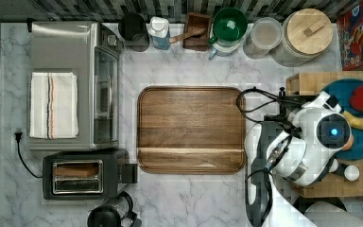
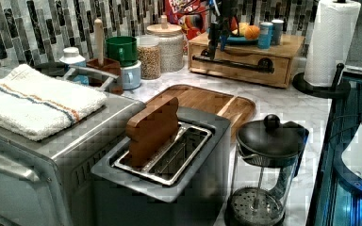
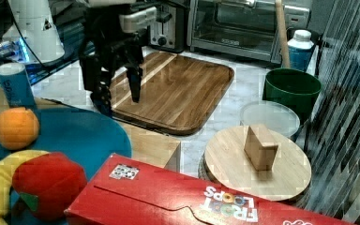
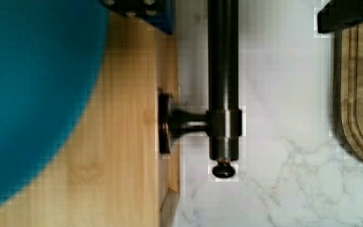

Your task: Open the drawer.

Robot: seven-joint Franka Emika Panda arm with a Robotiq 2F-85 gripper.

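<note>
The drawer point(image 2: 242, 60) is the front of a light bamboo box point(image 1: 307, 81) on the marble counter, and it sits flush with the box. A long black bar handle point(image 2: 231, 64) runs across the front. My gripper point(image 3: 117, 97) hangs open over one end of the handle point(image 4: 223, 80). In the wrist view one finger point(image 4: 142, 9) is on the box side of the bar and the other finger point(image 4: 345, 14) is on the counter side. Neither finger touches the bar. In the left view the gripper point(image 2: 215, 44) stands just above the handle's left end.
A dark walnut tray point(image 1: 191, 130) lies close in front of the drawer. A blue plate point(image 3: 75, 131) with fruit rests on the box. A paper towel roll point(image 2: 327, 42), a French press point(image 2: 264, 174), a toaster point(image 1: 82, 172) and a toaster oven point(image 1: 71, 85) stand around.
</note>
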